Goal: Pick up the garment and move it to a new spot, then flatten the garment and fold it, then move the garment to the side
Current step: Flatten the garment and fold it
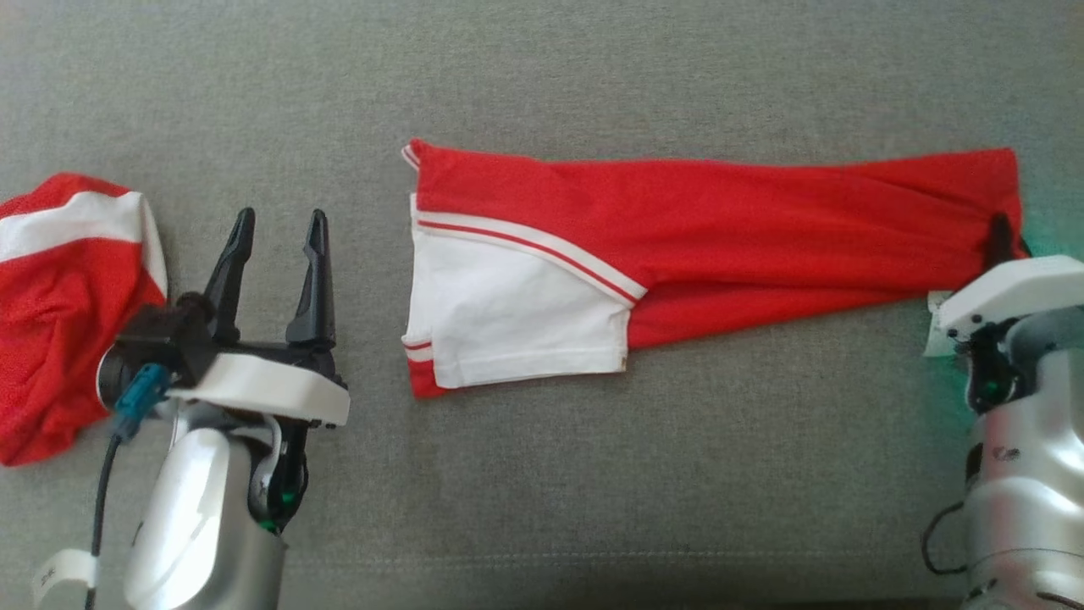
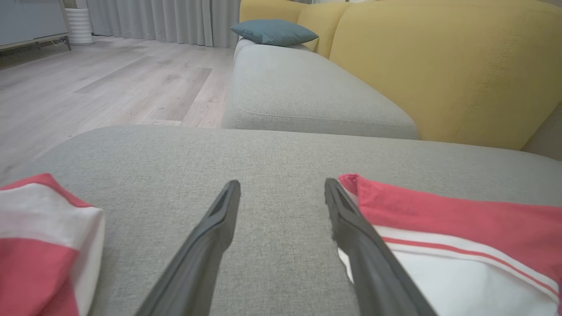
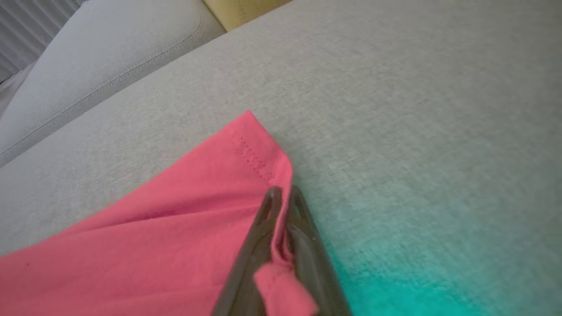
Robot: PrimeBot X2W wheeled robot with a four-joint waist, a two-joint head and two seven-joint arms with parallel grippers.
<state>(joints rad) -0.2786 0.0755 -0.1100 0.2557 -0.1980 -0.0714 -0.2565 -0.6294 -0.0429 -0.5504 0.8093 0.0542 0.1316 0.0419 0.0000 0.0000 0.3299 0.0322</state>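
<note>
My right gripper (image 3: 283, 197) was clenched on the hem corner of the red-and-white garment (image 1: 720, 220), which lay stretched flat across the grey cushion (image 1: 542, 491). The right wrist view showed red cloth pinched between the fingers; the head view gave a dark fingertip at that edge. My left gripper (image 1: 281, 213) hung released, fingers spread, between the garment and a second bundled garment (image 1: 68, 313). The left wrist view added a yellow backrest (image 2: 439, 66), teal pillow (image 2: 272, 31), wood floor (image 2: 109, 83) and curtains (image 2: 167, 19).
</note>
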